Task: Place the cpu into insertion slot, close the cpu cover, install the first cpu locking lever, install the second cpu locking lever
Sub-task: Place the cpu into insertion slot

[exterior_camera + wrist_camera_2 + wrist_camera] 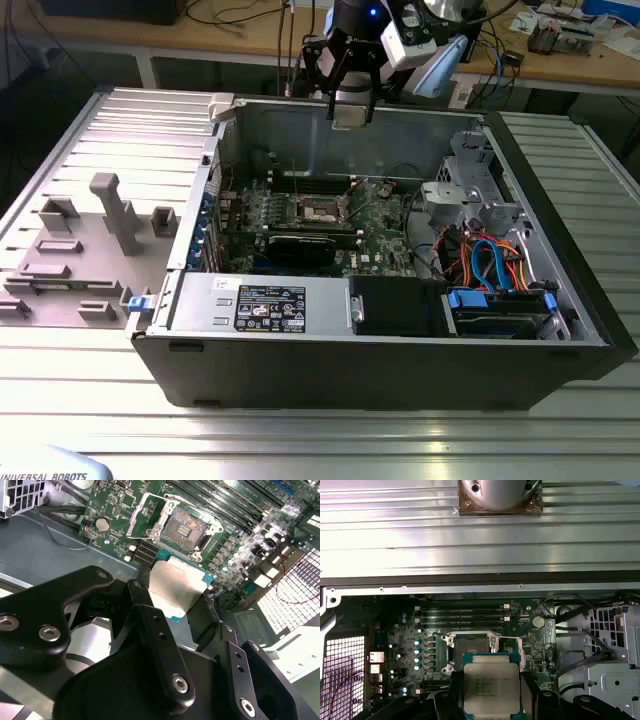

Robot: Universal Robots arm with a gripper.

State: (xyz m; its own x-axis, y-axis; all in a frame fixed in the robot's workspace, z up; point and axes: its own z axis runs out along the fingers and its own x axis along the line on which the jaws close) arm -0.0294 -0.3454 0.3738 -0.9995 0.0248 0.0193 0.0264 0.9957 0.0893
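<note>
While parked high over the case, got the gripper pinched onto the cpu by two edges, held flat, metal side up, well above the bare insertion slot, probably for a straight drop.

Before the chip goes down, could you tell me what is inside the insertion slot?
The insertion slot holds no chip: its dark centre lies bare. The cpu, held in the gripper, hides part of the slot in the first wrist view.
</note>
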